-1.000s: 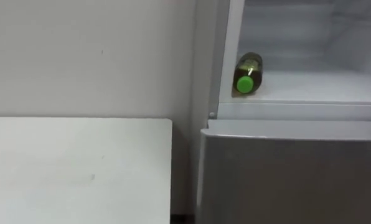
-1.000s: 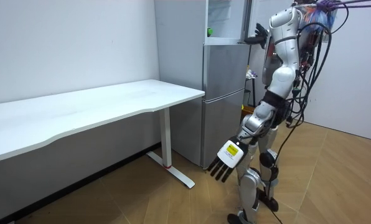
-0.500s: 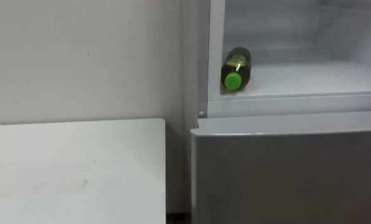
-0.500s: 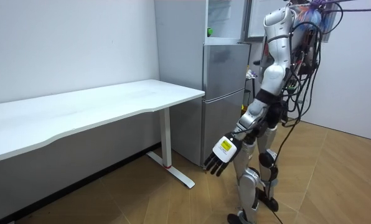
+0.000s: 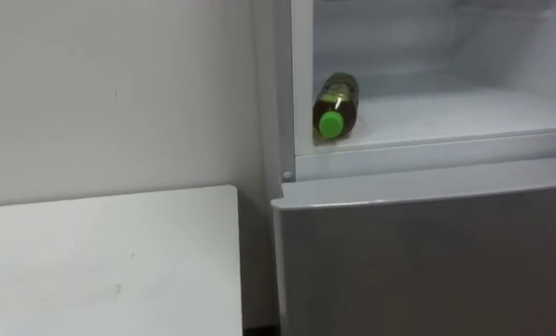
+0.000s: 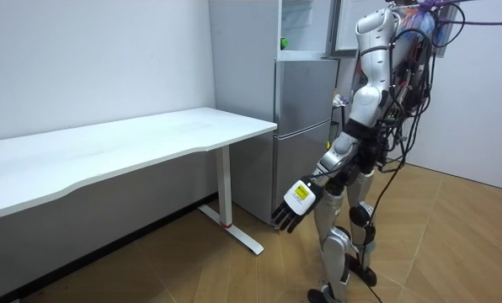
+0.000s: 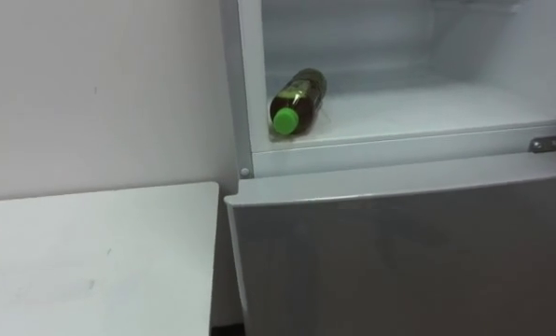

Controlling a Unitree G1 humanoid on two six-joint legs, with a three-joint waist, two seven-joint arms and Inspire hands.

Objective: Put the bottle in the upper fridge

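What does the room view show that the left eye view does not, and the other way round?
Room view: the robot stands at the fridge, its left hand hanging open beside its leg, above a wooden floor. Left eye view: the bottle lies on its side on the upper shelf, cap forward. Both: the white table, the fridge and the bottle's green cap.

Looked like a lab/test rm fitted out w/ home gear, not a lived-in kitchen. Plain white walls (image 6: 108, 59), wood-look floor (image 6: 461, 244). A long white desk (image 6: 150, 135) on a metal frame ran along the wall. A grey three-part fridge (image 6: 306, 118) stood in the corner just beside the desk, upper part open, w/ white shelves inside.
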